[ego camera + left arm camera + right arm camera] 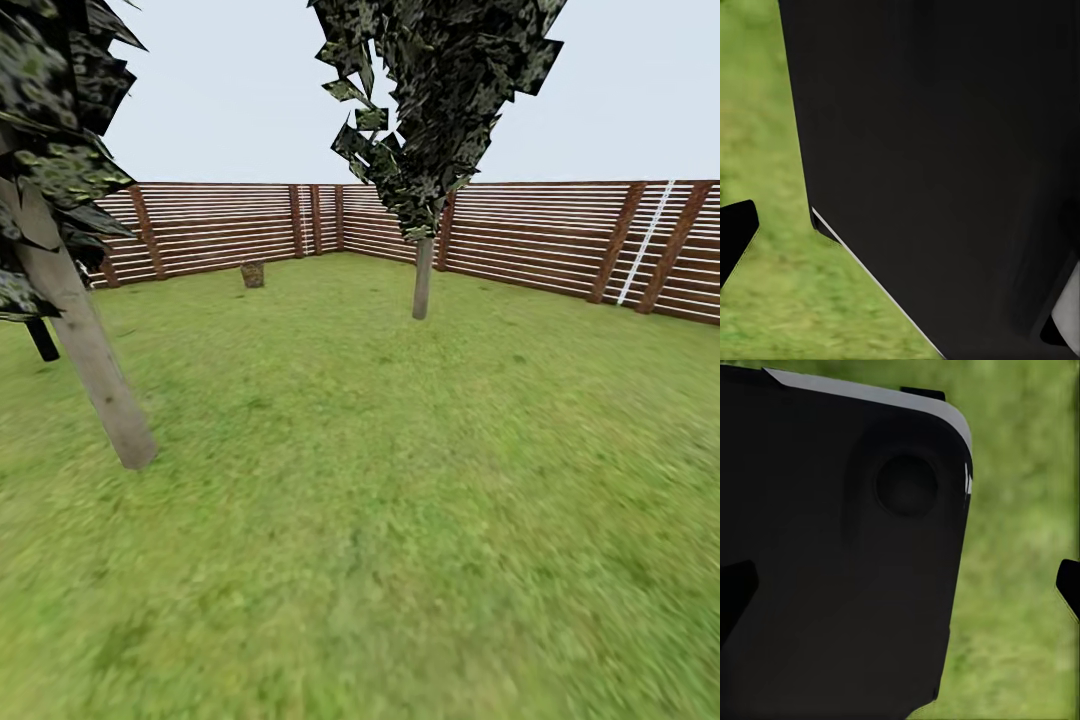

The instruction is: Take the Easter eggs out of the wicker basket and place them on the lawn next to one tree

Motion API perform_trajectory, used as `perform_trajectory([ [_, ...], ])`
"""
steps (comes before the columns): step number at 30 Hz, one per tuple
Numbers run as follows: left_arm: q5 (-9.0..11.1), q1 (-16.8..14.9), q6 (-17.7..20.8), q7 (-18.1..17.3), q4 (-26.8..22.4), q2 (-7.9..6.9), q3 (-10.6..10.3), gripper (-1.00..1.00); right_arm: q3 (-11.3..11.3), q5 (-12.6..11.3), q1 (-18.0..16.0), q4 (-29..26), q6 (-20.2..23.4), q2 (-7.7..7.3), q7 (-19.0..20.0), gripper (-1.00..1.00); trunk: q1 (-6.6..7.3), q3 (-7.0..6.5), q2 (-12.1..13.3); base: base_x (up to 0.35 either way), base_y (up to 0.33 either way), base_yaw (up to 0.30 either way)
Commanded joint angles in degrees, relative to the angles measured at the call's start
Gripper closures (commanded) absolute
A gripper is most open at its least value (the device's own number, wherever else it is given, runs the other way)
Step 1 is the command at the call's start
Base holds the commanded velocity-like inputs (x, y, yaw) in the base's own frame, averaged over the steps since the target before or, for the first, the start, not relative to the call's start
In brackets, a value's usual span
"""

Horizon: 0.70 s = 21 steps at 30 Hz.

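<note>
The lawn (400, 520) spreads wide to the slatted fence (560, 240), with one pale-trunked tree (423, 278) standing ahead and another trunk (90, 360) close at the robot's left. A small brown object, possibly the wicker basket (253, 273), sits far off by the fence, suggesting the robot is in transit; whether either gripper is open cannot be told, as dark robot bodywork (945, 150) blocks both wrist views.

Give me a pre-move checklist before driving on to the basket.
1. Basket located: ok, a small brown basket stands far off on the lawn near the fence.
2. Eggs in basket: cannot tell, too far away.
3. Path ahead: ok, open grass between the near tree and the far tree.
4. Tree for placing: ok, two pale-trunked trees in view.
5. Grippers empty: cannot tell, both wrist views face a dark body over grass.
</note>
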<state>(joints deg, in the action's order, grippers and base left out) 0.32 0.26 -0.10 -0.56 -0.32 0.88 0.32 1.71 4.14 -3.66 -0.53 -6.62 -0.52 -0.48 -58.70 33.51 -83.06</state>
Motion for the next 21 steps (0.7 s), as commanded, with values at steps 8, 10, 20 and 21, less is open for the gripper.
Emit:
perform_trajectory([
  [8,0.0,0.0,0.0,-0.1,0.0,0.0,0.0,-1.0,0.1,0.4,0.0,0.1,-0.1,-0.01,0.0,-1.0,-0.03,0.04,0.0,0.325,0.0,0.0],
  [10,0.0,0.0,0.0,-0.1,0.0,0.0,0.0,-1.0,0.1,0.4,0.0,0.1,-0.1,-0.01,0.0,-1.0,-0.03,0.04,0.0,0.325,0.0,0.0],
  [20,0.0,0.0,0.0,-0.1,0.0,0.0,0.0,-1.0,0.1,0.4,0.0,0.1,-0.1,-0.01,0.0,-1.0,-0.03,0.04,0.0,0.325,0.0,0.0],
  [21,0.0,0.0,0.0,-0.1,0.0,0.0,0.0,-1.0,0.1,0.4,0.0,0.1,-0.1,-0.01,0.0,-1.0,-0.03,0.04,0.0,0.325,0.0,0.0],
])
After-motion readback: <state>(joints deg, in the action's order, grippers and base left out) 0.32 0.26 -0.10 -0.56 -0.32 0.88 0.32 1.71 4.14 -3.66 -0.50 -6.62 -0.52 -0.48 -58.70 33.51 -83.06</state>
